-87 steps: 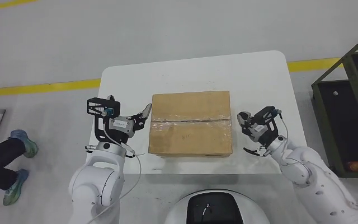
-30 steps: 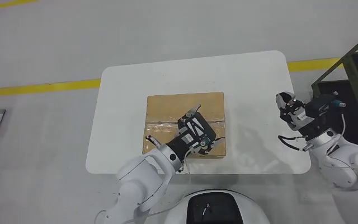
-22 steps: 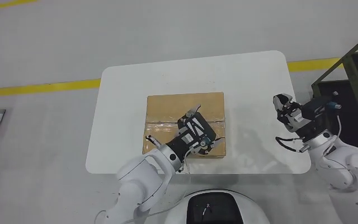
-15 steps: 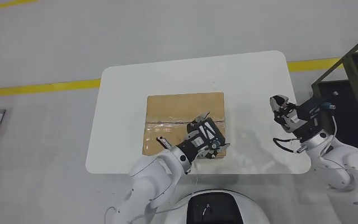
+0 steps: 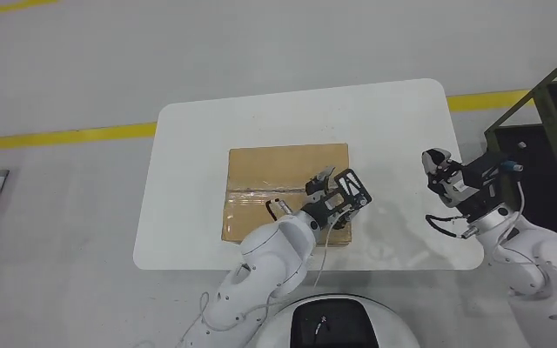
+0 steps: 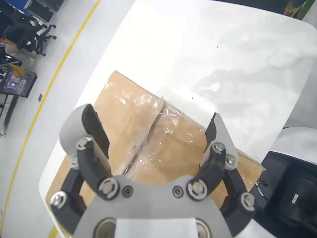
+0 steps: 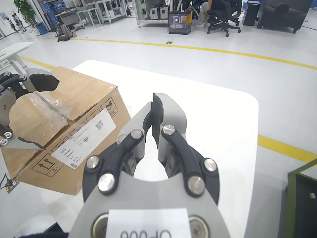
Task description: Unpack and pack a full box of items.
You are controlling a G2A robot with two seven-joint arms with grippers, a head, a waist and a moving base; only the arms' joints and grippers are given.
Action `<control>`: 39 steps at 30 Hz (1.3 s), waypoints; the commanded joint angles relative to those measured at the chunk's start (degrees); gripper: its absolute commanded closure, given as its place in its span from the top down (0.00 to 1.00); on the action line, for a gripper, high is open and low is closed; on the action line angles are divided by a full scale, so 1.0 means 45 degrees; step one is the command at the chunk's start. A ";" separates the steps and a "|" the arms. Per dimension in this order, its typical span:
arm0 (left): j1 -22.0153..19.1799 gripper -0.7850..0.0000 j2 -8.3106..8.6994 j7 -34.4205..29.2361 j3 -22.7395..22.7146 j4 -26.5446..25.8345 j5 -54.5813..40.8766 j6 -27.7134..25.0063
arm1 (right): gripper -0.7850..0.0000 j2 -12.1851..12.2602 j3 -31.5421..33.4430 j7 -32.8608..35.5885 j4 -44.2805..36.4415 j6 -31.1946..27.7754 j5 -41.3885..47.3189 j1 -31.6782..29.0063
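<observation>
Left gripper (image 6: 151, 120) fingers spread wide, nothing between them. It sits over the top of the cardboard box (image 5: 270, 187) at the end nearest the right arm, one finger on each side of the flap seam. Can't tell if the pads touch the cardboard. Right gripper (image 7: 153, 115) fingers pressed together, holding nothing. It hangs over bare table, beside the box's end face and apart from it.

White table (image 5: 261, 113) with rounded corners carries the box. Box lies flat near the middle of the table, toward the robot's edge, flaps closed. Clear tape (image 6: 146, 134) runs along the seam across the top, wrinkled and shiny, puckered up near the left gripper. White label (image 7: 84, 139) is stuck on the end face toward the right gripper, with printed arrow marks just beside it.
</observation>
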 commanded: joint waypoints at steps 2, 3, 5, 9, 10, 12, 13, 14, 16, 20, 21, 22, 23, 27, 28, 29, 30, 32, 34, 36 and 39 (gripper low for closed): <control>-0.0152 0.75 -0.0076 -0.0401 0.0115 0.0223 0.0100 0.0125 | 0.00 0.0005 0.0019 -0.0002 0.0026 0.0029 -0.0007 -0.0017; -0.0199 0.70 -0.0099 -0.0510 0.0138 0.0269 0.0165 0.0170 | 0.00 0.0007 0.0019 -0.0005 0.0031 0.0029 -0.0006 -0.0019; -0.0254 0.65 -0.0138 -0.0693 0.0144 0.0345 0.0205 0.0252 | 0.00 0.0012 0.0023 -0.0009 0.0043 0.0029 -0.0031 -0.0018; -0.0298 0.54 -0.0182 -0.0990 0.0108 0.0339 0.0416 0.0258 | 0.00 0.0015 -0.0006 0.0005 0.0061 0.0048 0.0006 0.0002; -0.0296 0.50 -0.0190 -0.1036 0.0065 0.0307 0.0401 0.0249 | 0.00 0.0016 -0.0015 0.0014 0.0067 0.0047 0.0006 0.0019; -0.0274 0.49 -0.0199 -0.1163 -0.0020 0.0202 0.0444 0.0251 | 0.00 0.0018 -0.0046 0.0031 0.0069 0.0044 0.0015 0.0053; -0.0247 0.49 -0.0205 -0.1188 -0.0059 0.0135 0.0414 0.0248 | 0.00 0.0018 -0.0057 0.0022 0.0071 0.0040 0.0026 0.0070; -0.0224 0.49 -0.0210 -0.1212 -0.0099 0.0066 0.0405 0.0250 | 0.00 0.0019 -0.0072 0.0016 0.0076 0.0035 0.0018 0.0081; -0.0184 0.49 -0.0221 -0.1286 -0.0138 -0.0073 0.0444 0.0223 | 0.00 0.0020 -0.0112 0.0005 0.0091 0.0019 0.0029 0.0101; -0.0144 0.54 -0.0256 -0.1326 -0.0131 -0.0345 0.0505 0.0117 | 0.00 0.0024 -0.0165 -0.0004 0.0117 0.0003 0.0003 0.0135; -0.0146 0.53 -0.0266 -0.1326 -0.0119 -0.0410 0.0534 0.0088 | 0.00 0.0024 -0.0173 -0.0013 0.0120 0.0004 0.0011 0.0138; -0.0152 0.52 -0.0274 -0.1366 -0.0114 -0.0431 0.0604 0.0056 | 0.00 0.0024 -0.0180 -0.0021 0.0124 0.0004 0.0026 0.0140; -0.0154 0.52 -0.0283 -0.1368 -0.0107 -0.0452 0.0664 0.0045 | 0.00 0.0025 -0.0185 -0.0022 0.0125 0.0007 0.0027 0.0142; -0.0204 0.52 -0.0313 -0.1541 -0.0102 -0.0455 0.0978 -0.0078 | 0.00 0.0032 -0.0189 -0.0031 0.0108 -0.0015 0.0020 0.0113; -0.0182 0.51 -0.0320 -0.1569 -0.0149 -0.0436 0.0997 -0.0022 | 0.00 0.0033 -0.0181 -0.0050 0.0109 0.0004 0.0023 0.0091; -0.0149 0.51 -0.0325 -0.1621 -0.0197 -0.0381 0.1017 0.0022 | 0.00 0.0035 -0.0176 -0.0065 0.0109 0.0007 0.0007 0.0069; -0.0132 0.50 -0.0328 -0.1674 -0.0228 -0.0327 0.1058 0.0011 | 0.00 0.0037 -0.0170 -0.0081 0.0108 0.0007 -0.0017 0.0048; -0.0067 0.49 -0.0341 -0.1698 -0.0354 -0.0185 0.1077 0.0192 | 0.00 0.0040 -0.0164 -0.0094 0.0114 0.0001 -0.0018 0.0014; -0.0026 0.48 -0.0363 -0.1646 -0.0427 -0.0113 0.0991 0.0291 | 0.00 0.0046 -0.0142 -0.0104 0.0103 -0.0004 -0.0046 -0.0019; -0.0031 0.48 -0.0377 -0.1677 -0.0432 -0.0031 0.1094 0.0241 | 0.00 0.0051 -0.0110 -0.0131 0.0114 -0.0016 -0.0043 -0.0052; -0.0033 0.49 -0.0417 -0.1773 -0.0441 0.0094 0.1099 0.0279 | 0.00 0.0059 -0.0081 -0.0135 0.0133 -0.0024 -0.0056 -0.0082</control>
